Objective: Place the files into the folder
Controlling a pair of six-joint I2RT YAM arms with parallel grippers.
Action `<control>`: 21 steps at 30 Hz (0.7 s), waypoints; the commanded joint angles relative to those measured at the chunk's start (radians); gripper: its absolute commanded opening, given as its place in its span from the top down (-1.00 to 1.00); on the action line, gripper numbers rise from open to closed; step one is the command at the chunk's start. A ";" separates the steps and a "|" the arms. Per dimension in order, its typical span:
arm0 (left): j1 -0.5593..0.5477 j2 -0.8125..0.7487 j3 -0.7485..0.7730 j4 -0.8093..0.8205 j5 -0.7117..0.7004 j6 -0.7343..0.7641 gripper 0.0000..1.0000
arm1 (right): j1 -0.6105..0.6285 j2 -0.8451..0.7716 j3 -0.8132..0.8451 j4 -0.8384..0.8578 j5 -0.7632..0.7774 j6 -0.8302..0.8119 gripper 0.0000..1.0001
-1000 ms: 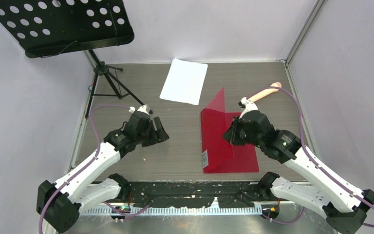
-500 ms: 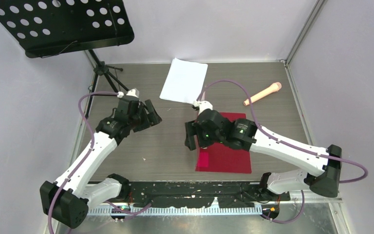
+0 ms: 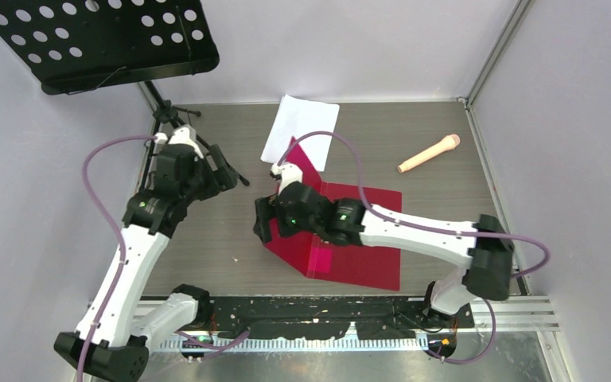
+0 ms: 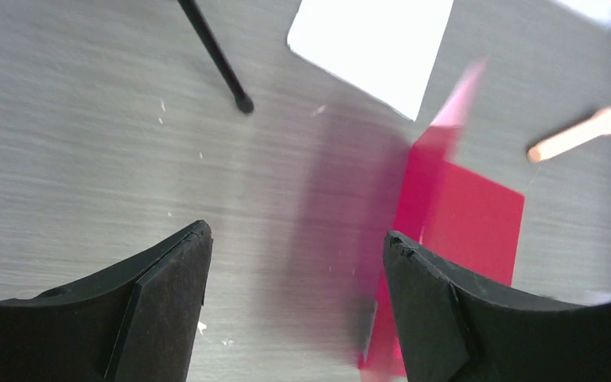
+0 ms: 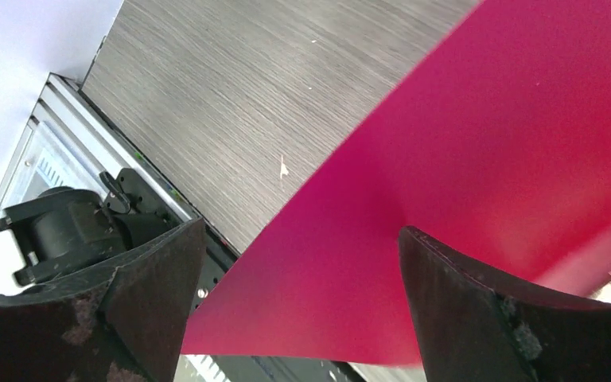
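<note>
There is one dark-red folder (image 3: 362,267), with two leaves showing, one flat and one raised. There is one stack of white paper sheets (image 3: 302,119); how many sheets it holds cannot be told. There is one peach-coloured microphone (image 3: 430,153), one black music stand (image 3: 99,40) and one grey table (image 3: 207,239). The robot arms number two, the left arm (image 3: 135,247) and the right arm (image 3: 422,231). Each carries one gripper, the left gripper (image 4: 296,231) and the right gripper (image 5: 301,227), with two dark fingers apiece, four in all. Two purple cables run along the arms, the left cable (image 3: 99,159) and the right cable (image 3: 350,151).
</note>
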 commanded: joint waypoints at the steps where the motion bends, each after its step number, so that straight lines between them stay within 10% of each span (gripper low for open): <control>1: 0.025 -0.038 0.134 -0.057 -0.029 0.076 -0.56 | 0.010 0.124 -0.041 0.234 -0.065 -0.021 -0.90; 13: -0.114 0.171 0.101 0.097 0.205 0.012 -0.41 | -0.039 -0.087 -0.344 0.462 -0.073 0.017 -0.99; 21: -0.223 0.383 0.024 0.222 0.195 -0.052 -0.34 | -0.156 -0.238 -0.399 0.094 0.177 0.052 -0.94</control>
